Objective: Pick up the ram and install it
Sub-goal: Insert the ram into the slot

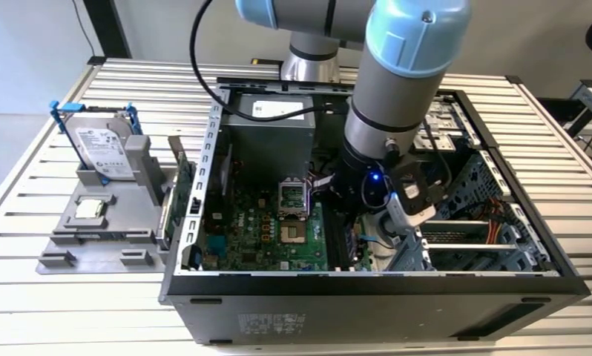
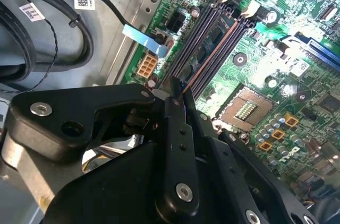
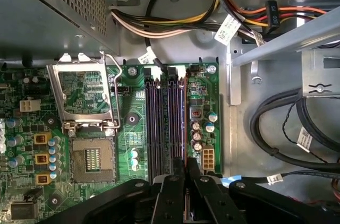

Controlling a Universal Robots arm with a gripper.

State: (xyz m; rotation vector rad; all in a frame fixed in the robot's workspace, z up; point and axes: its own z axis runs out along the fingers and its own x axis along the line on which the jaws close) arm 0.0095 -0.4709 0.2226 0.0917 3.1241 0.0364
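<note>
Ram: the ram appears to be the thin strip seen edge-on between the fingertips, running along an inner one of the black memory slots, next to the one nearest the motherboard's edge with the capacitors. In the second wrist view it shows as a narrow dark band with an orange-brown edge.
Seating: how deep it sits in that slot cannot be made out, because the fingers cover its near end.
Gripper: the gripper has its two black fingers drawn close together, clamped on that strip. In the second wrist view they meet at, right above the near end of the slots.
Arm: the grey and blue arm reaches down into the open computer case and hides the gripper's tips and most of the slots in the exterior view.
Motherboard: the green motherboard lies on the case floor. Its open processor socket sits beside the slots, away from the ram.
Cables: black cable loops lie on the bare case floor past the motherboard's edge, partly cut off.
Tabletop: the slatted tabletop carries the case. Toward its edge at the exterior view's left stands a grey holder with a silver hard drive in a blue bracket.
Green card: a green expansion card stands upright just outside the case wall.
</note>
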